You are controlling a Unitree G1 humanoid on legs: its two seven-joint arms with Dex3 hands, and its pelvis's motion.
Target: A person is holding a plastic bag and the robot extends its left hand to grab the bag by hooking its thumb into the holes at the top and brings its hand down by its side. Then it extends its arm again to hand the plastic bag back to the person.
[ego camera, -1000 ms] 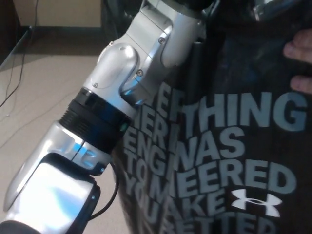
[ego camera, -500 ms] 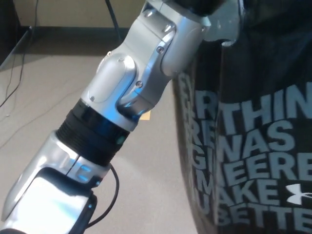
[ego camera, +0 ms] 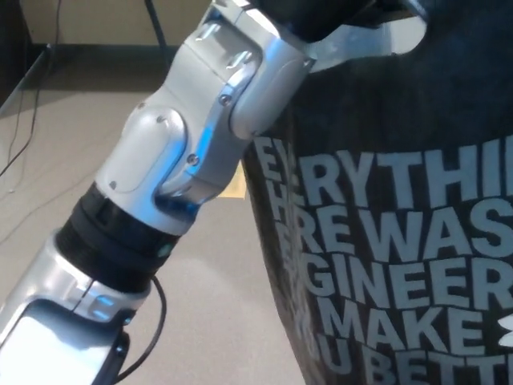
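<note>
From my head camera I see the left arm (ego camera: 168,176) running up from the lower left corner to the top centre: silver shells, a black ribbed collar at the wrist joint, a thin black cable looping beneath it. The left hand (ego camera: 321,16) is only a dark shape at the very top edge, cut off by the frame, so I cannot tell whether its fingers are apart, together or hooked on anything. The plastic bag (ego camera: 401,224) fills the whole right half of my view: black, hanging close to the lens, with large pale lettering across its face. Its top edge sits right beside the dark hand shape, and a pale cut-out (ego camera: 365,40) near the top shows light through it just right of the hand. Whether the thumb passes through that opening I cannot make out. Behind the arm lies the beige floor (ego camera: 72,136), with a dark baseboard along the wall. My right hand is out of sight
</note>
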